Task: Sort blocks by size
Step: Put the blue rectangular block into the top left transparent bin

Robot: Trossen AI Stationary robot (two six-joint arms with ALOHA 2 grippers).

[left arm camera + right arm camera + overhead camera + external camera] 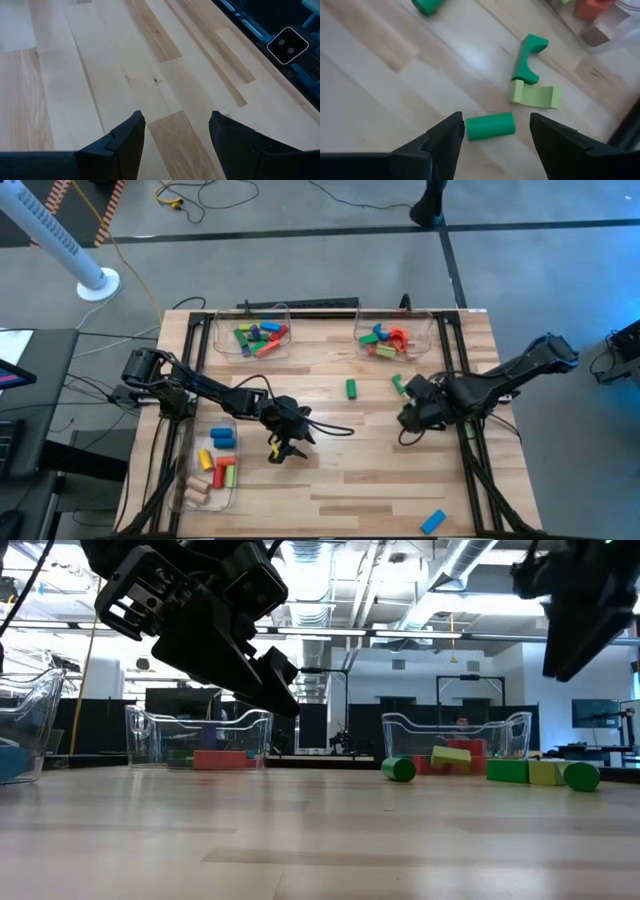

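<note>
We see the left gripper (pixel 175 145) hovering wide open and empty over bare wooden table (pixel 340 480). The right gripper (pixel 496 142), spread wide and empty too, hangs above a green wooden cylinder (pixel 490 126) beside a dark green arch (pixel 529 57) and pale green arch (pixel 535 95).

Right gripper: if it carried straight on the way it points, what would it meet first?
Probably the green cylinder, lying between the open fingers of the right gripper; depth is unclear.

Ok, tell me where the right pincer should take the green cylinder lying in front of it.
Grip the green wooden cylinder mid-length, across its round sides, coming straight down from above. It lies flat on the table, clear of the light green arch block, and the open right pincer already brackets it.
</note>
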